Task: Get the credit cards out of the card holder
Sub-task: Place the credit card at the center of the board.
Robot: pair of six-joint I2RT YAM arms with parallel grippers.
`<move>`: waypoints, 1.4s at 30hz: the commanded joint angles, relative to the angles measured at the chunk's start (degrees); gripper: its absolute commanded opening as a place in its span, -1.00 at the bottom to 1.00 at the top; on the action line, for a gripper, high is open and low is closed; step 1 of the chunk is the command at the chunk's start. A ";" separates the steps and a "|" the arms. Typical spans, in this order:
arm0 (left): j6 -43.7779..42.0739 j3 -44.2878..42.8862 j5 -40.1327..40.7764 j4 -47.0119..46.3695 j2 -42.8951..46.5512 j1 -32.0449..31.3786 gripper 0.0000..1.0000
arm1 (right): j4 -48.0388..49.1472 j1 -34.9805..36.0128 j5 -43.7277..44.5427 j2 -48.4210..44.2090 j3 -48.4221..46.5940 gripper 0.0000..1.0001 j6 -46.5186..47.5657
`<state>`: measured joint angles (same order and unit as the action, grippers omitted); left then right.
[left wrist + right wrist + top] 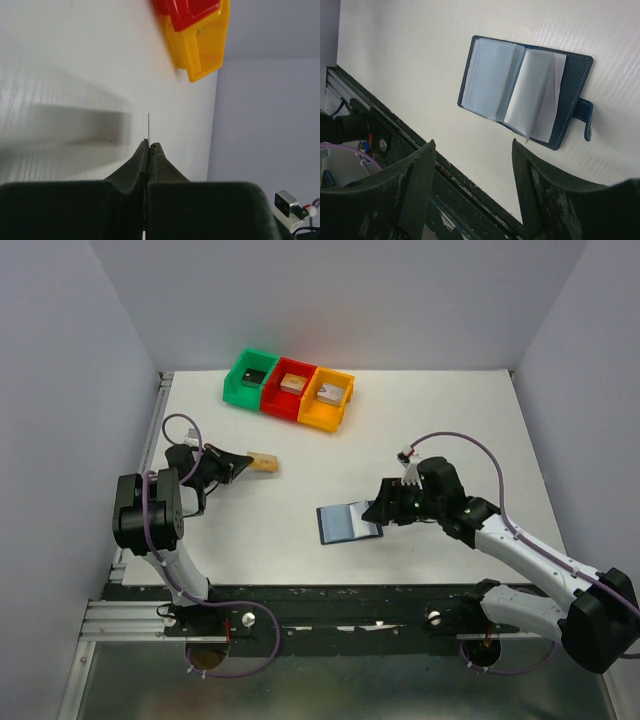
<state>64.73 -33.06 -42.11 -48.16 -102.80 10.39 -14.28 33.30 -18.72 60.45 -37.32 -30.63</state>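
Left wrist view shows the left gripper (149, 145) squeezed tight on the thin edge of a card (148, 124), which could slip out because so little is pinched. Only the top view shows it is tan-gold, well apart from the open card holder (345, 522) on the table (450, 420). The right gripper (472, 147) has its jaws wide apart near that holder, whose pale pockets its wrist view and the top view show.

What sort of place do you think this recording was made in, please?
Most likely a lab robot test cell: a white table boxed in by plain grey walls, two robot arms bolted to a metal rail at its near edge, and three small coloured plastic bins.
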 commanded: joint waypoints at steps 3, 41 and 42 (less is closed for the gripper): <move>-13.90 -8.50 1.93 18.68 1.20 0.33 -1.00 | 1.89 0.10 -1.76 3.62 -2.23 0.39 0.66; -28.86 -14.58 27.92 50.34 21.48 -3.87 0.38 | -12.87 0.19 16.24 8.46 -11.98 0.55 4.44; -29.83 -14.14 31.61 51.93 24.12 -6.06 0.40 | -13.31 0.10 17.04 9.07 -12.33 0.55 4.09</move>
<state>38.74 -47.22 -23.92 -3.62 -87.55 9.56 -22.28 33.32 -10.59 67.70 -46.65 -27.35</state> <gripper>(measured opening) 0.688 0.774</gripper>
